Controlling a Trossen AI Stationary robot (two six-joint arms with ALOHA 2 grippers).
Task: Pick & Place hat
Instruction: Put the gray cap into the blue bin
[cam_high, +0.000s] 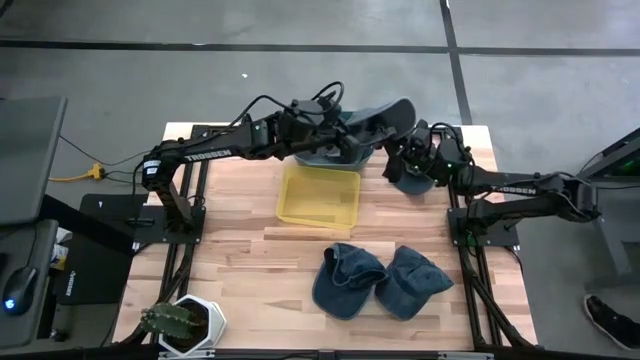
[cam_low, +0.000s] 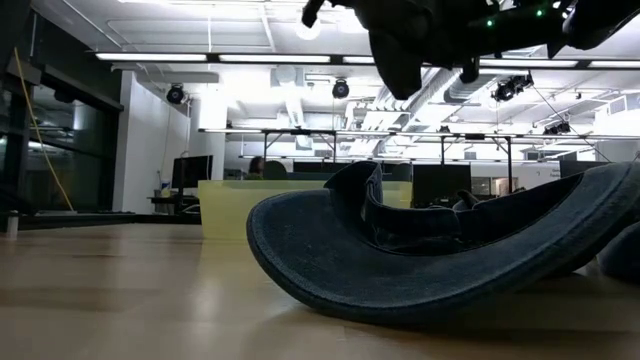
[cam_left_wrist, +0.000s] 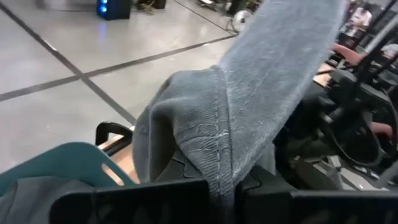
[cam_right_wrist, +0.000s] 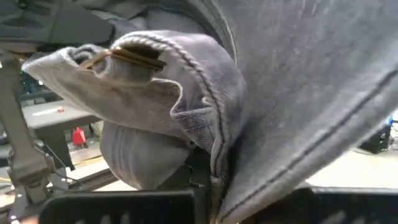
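Hanging above the far edge of the tabletop (cam_high: 250, 250), a gray-blue hat (cam_high: 375, 122) is stretched between both arms, just beyond the yellow tray (cam_high: 320, 195). The left hand (cam_high: 335, 135) is clamped on its fabric, a fold pinched between the dark fingers (cam_left_wrist: 155, 199) in the left wrist view. The right hand (cam_high: 408, 152) has its fingers pressed together on the hat's brim edge. Two more hats (cam_high: 380, 280) lie side by side, touching, on the near part of the tabletop. A potted cactus (cam_high: 172, 322) stands at the near left corner.
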